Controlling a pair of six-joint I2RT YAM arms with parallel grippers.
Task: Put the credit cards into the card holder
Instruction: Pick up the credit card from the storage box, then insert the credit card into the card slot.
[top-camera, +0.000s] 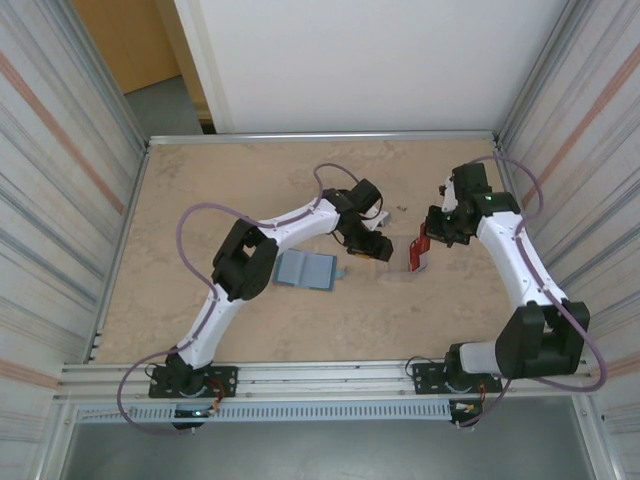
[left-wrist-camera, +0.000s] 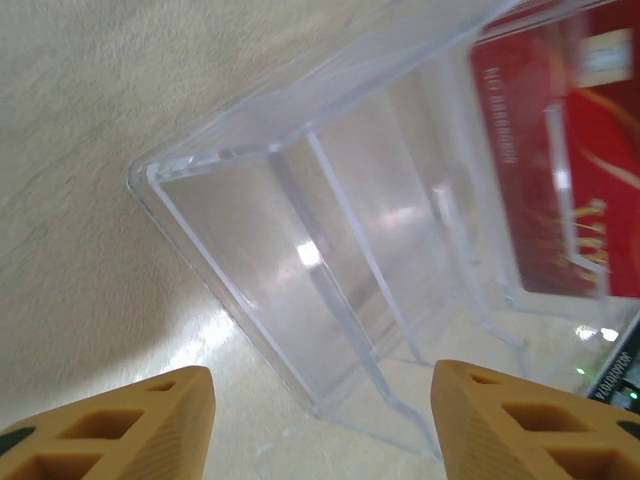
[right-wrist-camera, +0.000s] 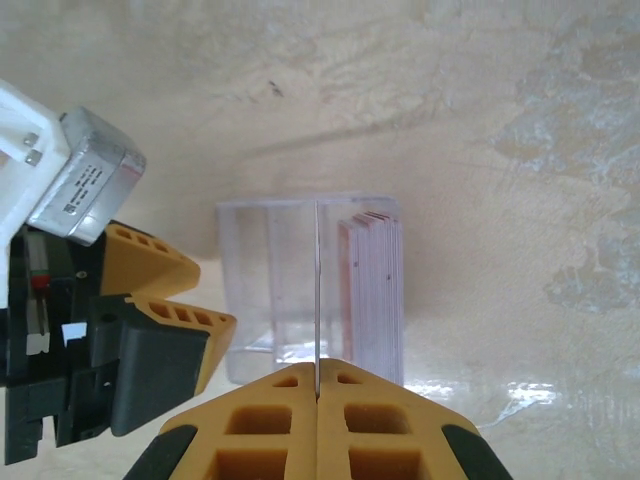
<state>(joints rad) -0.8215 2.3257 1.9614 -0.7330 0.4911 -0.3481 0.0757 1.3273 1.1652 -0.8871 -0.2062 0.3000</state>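
My right gripper is shut on one thin credit card, seen edge-on and standing upright over the clear plastic case. From above, that red card hangs under the right gripper. A stack of several credit cards stands on edge in the case's right side. My left gripper is open, its fingers just short of the case's near corner, gripping nothing. A red card shows through the case wall. The teal-blue card holder lies open and flat left of both grippers.
The clear case lies on the beige table between the two grippers. Metal-framed walls close in the table on the left, right and back. The left gripper's fingers sit close beside the case's left side.
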